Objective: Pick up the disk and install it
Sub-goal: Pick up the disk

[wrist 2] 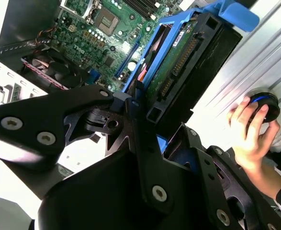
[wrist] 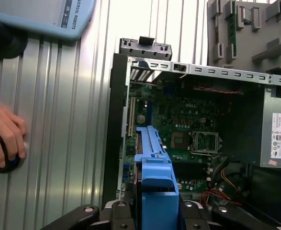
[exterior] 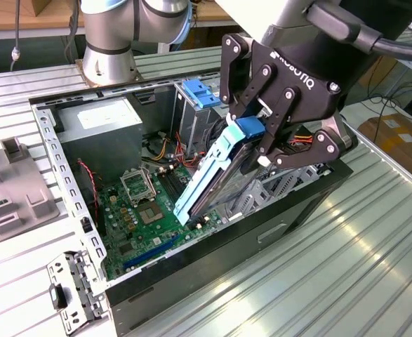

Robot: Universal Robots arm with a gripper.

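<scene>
A black robot end effector [exterior: 251, 133] clenches a flat rectangular metal disk [exterior: 216, 179] in a blue plastic carrier, holding it inside an open computer case.

In the exterior view, the disk hangs tilted. The end effector grips its upper end, and its lower end dips into the open grey and black metal computer case [exterior: 55, 151], over the green motherboard [exterior: 142, 203]. I cannot tell whether they touch. The case stands on a ribbed silver metal surface [exterior: 346, 267]. In the second wrist view, the fingers [wrist 2: 145, 139] press on the carrier's near end and the disk [wrist 2: 176, 62] shows its green circuit-board side. Beside it, a person's hand [wrist 2: 248, 139] rests on a round black knob [wrist 2: 264, 106]. In the first wrist view, the disk [wrist: 152, 167] appears edge-on above the motherboard [wrist: 178, 124], and the hand [wrist: 4, 136] lies well apart from the case.
</scene>
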